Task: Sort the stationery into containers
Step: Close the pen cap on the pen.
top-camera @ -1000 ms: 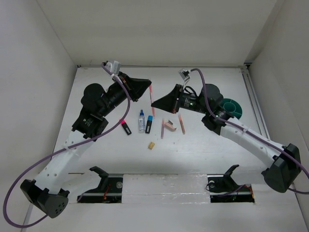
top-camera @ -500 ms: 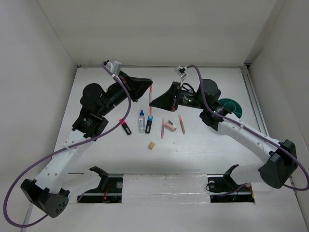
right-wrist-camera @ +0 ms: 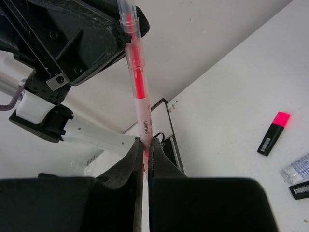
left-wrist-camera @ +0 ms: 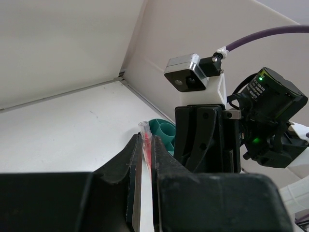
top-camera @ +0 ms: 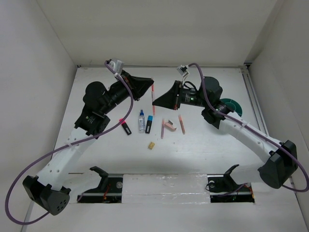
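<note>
Now the right arm (top-camera: 241,130) still reaches in over the bench (top-camera: 193,154) toward its partner. The gap seen a second ago is still there, and the right end effector (top-camera: 154,100) stays just below the left end effector (top-camera: 150,83) in mid-air. Both are clenched on one pink pen (top-camera: 153,92), held upright between them, the right at the lower end and the left at the upper. This looks like a handover toward the teal cup (top-camera: 235,107), well apart on the right, so the left must let go first.

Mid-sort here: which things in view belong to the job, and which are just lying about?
Job: pink pen, black markers, bottle, pencils, pink block, tan piece, teal cup.
Lying about: purple cables, black brackets.
</note>
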{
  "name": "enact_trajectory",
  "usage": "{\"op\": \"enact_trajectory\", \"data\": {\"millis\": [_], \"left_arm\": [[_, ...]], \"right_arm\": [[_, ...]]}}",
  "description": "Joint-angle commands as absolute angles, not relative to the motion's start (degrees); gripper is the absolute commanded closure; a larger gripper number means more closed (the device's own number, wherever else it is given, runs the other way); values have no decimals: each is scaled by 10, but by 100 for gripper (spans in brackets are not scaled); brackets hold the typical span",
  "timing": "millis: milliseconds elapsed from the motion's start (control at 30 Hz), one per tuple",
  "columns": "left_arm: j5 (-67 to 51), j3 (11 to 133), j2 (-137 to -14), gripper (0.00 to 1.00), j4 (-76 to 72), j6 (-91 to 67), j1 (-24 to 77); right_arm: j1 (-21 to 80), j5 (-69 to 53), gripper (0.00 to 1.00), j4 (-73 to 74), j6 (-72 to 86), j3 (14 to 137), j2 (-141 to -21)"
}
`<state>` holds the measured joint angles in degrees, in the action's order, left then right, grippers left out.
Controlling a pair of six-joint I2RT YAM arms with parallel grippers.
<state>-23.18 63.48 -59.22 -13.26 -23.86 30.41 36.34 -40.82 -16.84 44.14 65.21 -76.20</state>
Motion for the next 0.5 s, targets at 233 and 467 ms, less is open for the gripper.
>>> {"op": "enact_trajectory", "data": {"millis": [233,467], "left_arm": [[-253,627,-555,75,-10,-258,318],[-64,608,-446,0,-4,-285,318]], "right_arm": [[377,-301,100,-303,419,679,-730],[416,-221,100,-264,365,652,-780]]}}
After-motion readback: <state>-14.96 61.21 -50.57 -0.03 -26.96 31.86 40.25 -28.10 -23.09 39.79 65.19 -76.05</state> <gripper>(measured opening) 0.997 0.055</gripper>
